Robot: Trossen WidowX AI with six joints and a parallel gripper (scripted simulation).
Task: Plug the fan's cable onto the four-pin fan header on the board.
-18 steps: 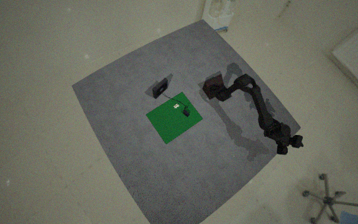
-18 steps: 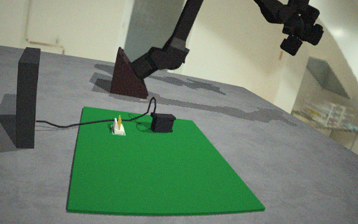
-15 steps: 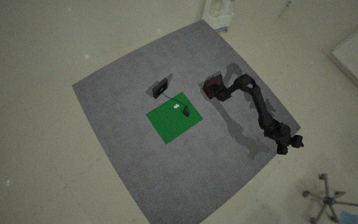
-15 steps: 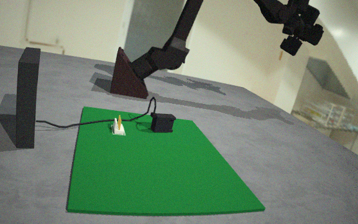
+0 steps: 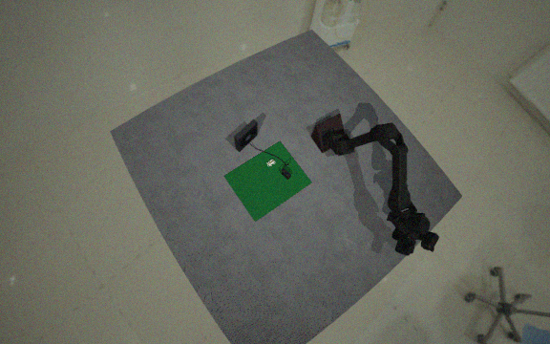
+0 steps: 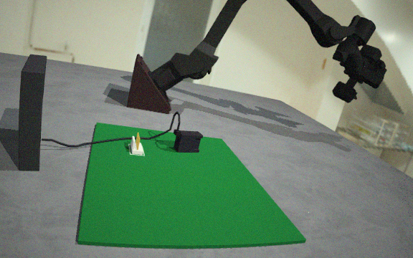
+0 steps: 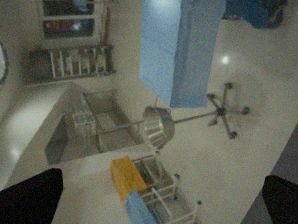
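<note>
The cable's black plug [image 5: 286, 173] [image 6: 188, 142] rests on the green board [image 5: 256, 201] [image 6: 178, 201], apart from the header. The white four-pin header [image 5: 270, 162] [image 6: 136, 148] stands on the board with its pins bare, left of the plug in the top and exterior views. The thin black cable [image 6: 72, 145] runs from the upright black fan [image 5: 245, 138] [image 6: 31, 118] past the header and arches down to the plug. My gripper [image 5: 418, 247] [image 6: 359, 84] [image 7: 165, 183] is wide open and empty, raised far from plug and board. Neither shows in the wrist view.
The arm's dark red wedge base [image 5: 327, 133] [image 6: 145, 91] stands on the grey table [image 5: 184, 158] [image 6: 264, 229] behind the board in the exterior view. The fan stands beside the board. The wrist view shows room furniture and an orange box [image 7: 126, 176] beyond the table.
</note>
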